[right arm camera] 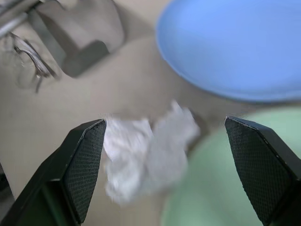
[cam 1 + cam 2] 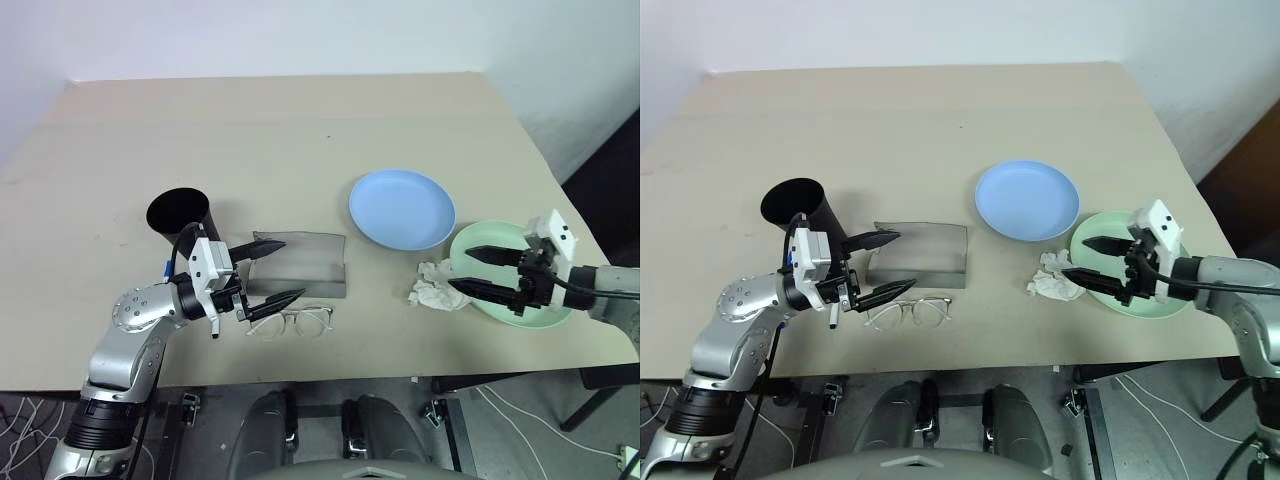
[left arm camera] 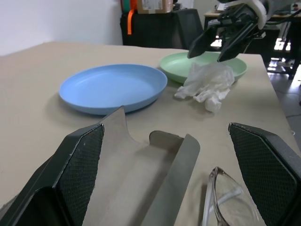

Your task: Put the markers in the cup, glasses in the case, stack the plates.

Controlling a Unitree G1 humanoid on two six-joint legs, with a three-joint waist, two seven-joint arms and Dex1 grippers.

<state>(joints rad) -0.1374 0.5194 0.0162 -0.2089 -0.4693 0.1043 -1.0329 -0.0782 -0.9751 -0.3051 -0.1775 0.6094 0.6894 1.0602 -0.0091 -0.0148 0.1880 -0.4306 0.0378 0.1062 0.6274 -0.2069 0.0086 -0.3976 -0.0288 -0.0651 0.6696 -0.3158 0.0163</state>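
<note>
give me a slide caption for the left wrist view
Open left gripper over the grey case, glasses beside it.

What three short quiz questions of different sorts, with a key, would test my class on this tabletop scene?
1. True or false: the green plate is stacked on the blue plate.
2. What lies between the right gripper and the case? A) crumpled tissue B) a spoon C) a book
3. Fill in: the glasses lie on the ____, outside the case.

Key: 1 false; 2 A; 3 table.
</note>
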